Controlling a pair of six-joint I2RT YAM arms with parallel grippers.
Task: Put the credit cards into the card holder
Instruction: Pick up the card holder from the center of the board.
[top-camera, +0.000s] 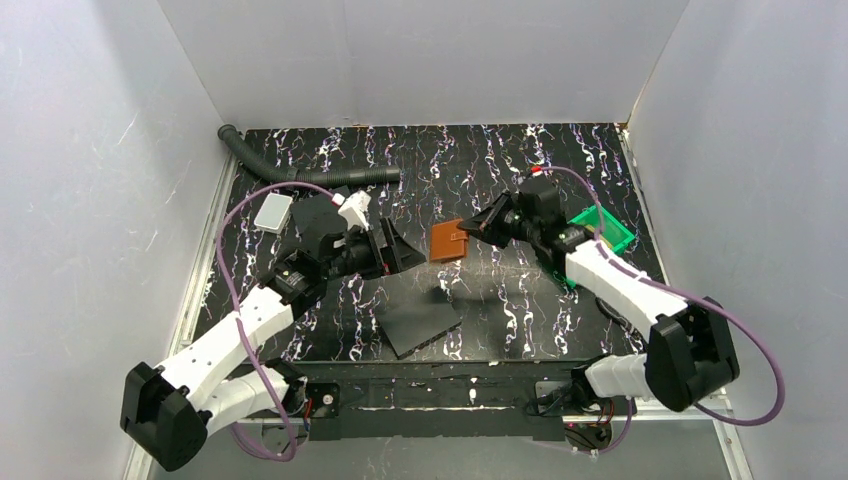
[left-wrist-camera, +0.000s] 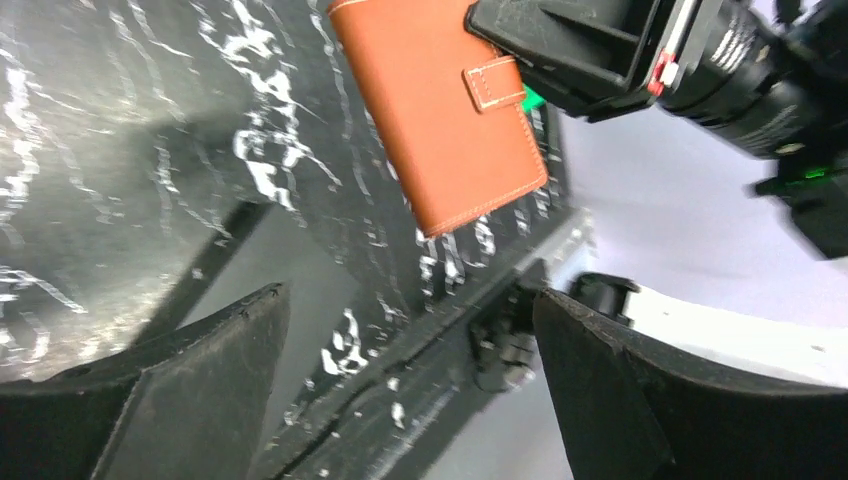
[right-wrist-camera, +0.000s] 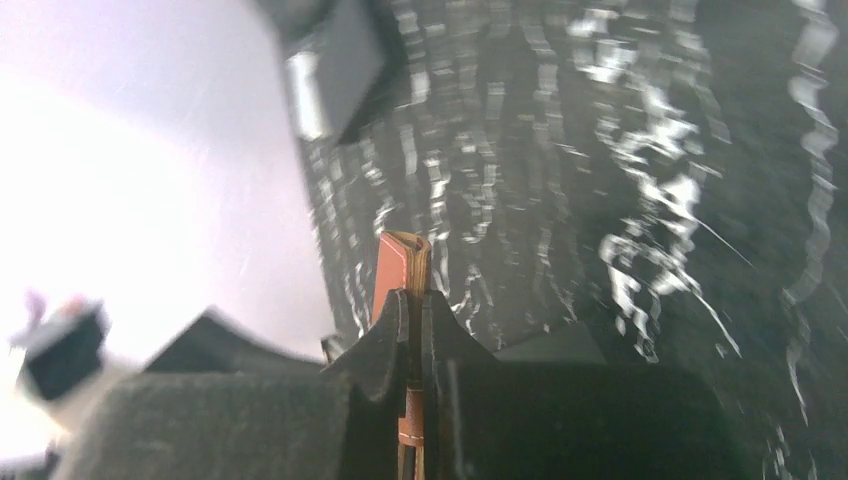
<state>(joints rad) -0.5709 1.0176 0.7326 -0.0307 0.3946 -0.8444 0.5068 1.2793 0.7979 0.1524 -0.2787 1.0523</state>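
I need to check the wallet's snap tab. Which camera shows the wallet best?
The left wrist view: the wallet is large, face-on, tab and stitching clear. The top view shows it small, in the right gripper. The right wrist view shows only its pinched edge.

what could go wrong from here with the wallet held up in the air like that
The right gripper pinches the card holder by one edge only, off the table, so a push from the open left gripper could twist it or pull it loose. The snap tab looks fastened across the front; tugging it open may drag the holder out of that thin grip.
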